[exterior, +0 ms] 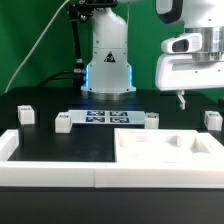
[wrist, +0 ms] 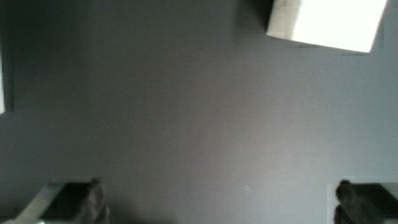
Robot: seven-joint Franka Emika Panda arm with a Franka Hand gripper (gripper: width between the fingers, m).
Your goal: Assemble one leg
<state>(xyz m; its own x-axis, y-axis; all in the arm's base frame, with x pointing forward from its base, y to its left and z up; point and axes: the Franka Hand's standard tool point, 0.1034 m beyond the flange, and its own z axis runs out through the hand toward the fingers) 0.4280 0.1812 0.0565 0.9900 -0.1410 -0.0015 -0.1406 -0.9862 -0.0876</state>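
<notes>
Several small white legs with tags stand on the black table: one at the exterior view's far left (exterior: 25, 114), one beside the marker board (exterior: 63, 122), one right of it (exterior: 152, 120) and one at the far right (exterior: 212, 119). My gripper (exterior: 181, 99) hangs above the table on the exterior view's right, between the two right legs, touching nothing. In the wrist view my gripper (wrist: 217, 200) is open and empty, its dark fingers (wrist: 71, 198) wide apart over bare table. A white block (wrist: 326, 25), likely a leg, shows at the frame's edge, well away from the fingers.
The marker board (exterior: 106, 118) lies at the table's middle in front of the arm's base (exterior: 108, 72). A wide flat white panel with raised edges (exterior: 170, 150) lies at the front right. A white border (exterior: 50, 168) runs along the front and left.
</notes>
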